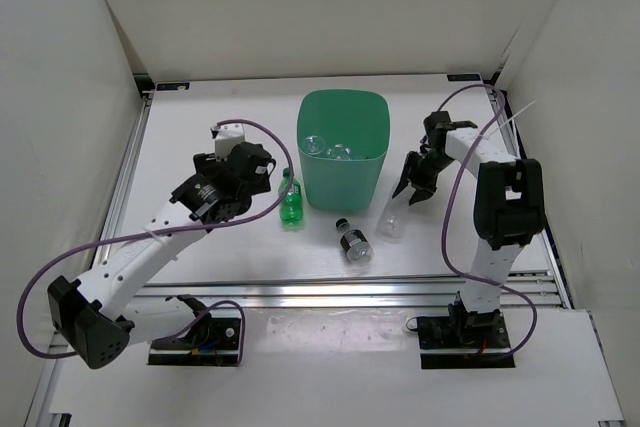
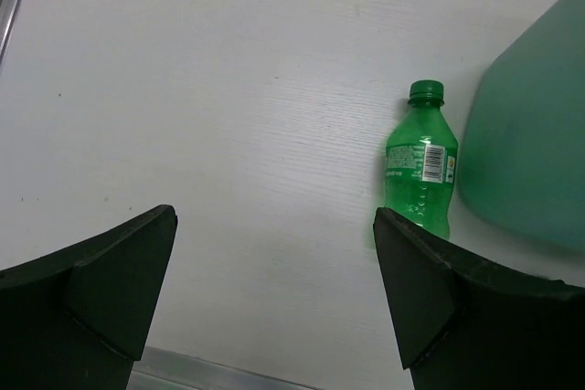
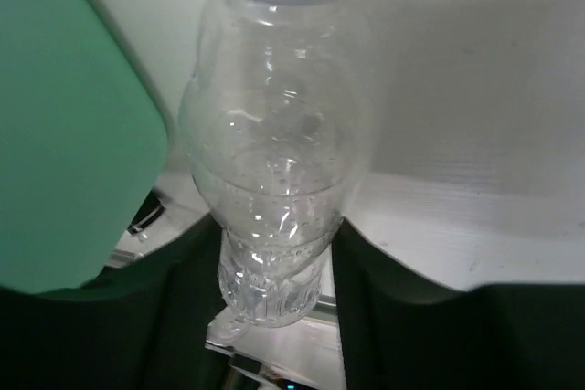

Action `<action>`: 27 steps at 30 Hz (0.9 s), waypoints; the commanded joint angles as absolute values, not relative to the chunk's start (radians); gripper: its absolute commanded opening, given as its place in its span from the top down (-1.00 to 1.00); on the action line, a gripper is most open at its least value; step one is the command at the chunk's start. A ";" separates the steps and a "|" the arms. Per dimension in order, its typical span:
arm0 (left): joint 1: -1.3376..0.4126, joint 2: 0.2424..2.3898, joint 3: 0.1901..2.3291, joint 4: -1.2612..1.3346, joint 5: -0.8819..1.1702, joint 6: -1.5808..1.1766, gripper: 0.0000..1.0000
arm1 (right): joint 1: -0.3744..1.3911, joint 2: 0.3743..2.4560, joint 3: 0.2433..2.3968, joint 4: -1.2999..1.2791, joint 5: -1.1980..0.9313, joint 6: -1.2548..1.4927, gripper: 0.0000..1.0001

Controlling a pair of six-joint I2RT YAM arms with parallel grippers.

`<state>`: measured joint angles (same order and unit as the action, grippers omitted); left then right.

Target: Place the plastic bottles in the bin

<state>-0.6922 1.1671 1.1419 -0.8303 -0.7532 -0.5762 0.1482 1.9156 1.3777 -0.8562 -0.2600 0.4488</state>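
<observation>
The mint-green bin (image 1: 341,169) stands mid-table with two clear bottles (image 1: 326,146) inside. A green bottle (image 1: 291,201) lies just left of it. Nearer the front lies a short dark-capped bottle (image 1: 353,240). My left gripper (image 2: 274,216) hangs open above bare table, with the green bottle (image 2: 420,166) ahead by its right finger. My right gripper (image 3: 274,226) is shut on the base end of a plain clear bottle (image 3: 279,134) with a white cap. That clear bottle (image 1: 392,219) is right of the bin (image 3: 64,116), cap pointing toward the table's back.
White walls enclose the table on three sides. An aluminium rail (image 1: 350,292) runs along the front edge. Purple cables (image 1: 455,207) loop off both arms. The bin's side (image 2: 530,134) fills the right of the left wrist view.
</observation>
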 commanded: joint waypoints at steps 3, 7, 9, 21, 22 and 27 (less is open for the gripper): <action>-0.647 1.144 1.167 -0.874 -0.776 -0.640 -1.00 | 0.147 1.855 1.336 -0.838 -0.267 0.434 0.42; -0.600 1.135 1.115 -0.884 -0.717 -0.681 -1.00 | 0.147 1.698 1.420 -0.883 -0.308 0.459 0.66; -0.560 1.126 1.089 -0.884 -0.654 -0.692 -1.00 | 0.147 1.609 1.550 -0.903 -0.328 0.474 0.68; -0.453 1.181 0.994 -0.733 -0.456 -0.692 -1.00 | 0.301 1.754 2.264 -0.896 -0.229 0.411 0.74; -0.442 1.198 1.006 -0.733 -0.456 -0.683 -1.00 | 0.310 1.773 2.281 -0.896 -0.229 0.411 0.74; -0.433 1.305 1.040 -0.690 -0.420 -0.683 -1.00 | 0.405 1.876 2.306 -0.878 -0.256 0.387 0.31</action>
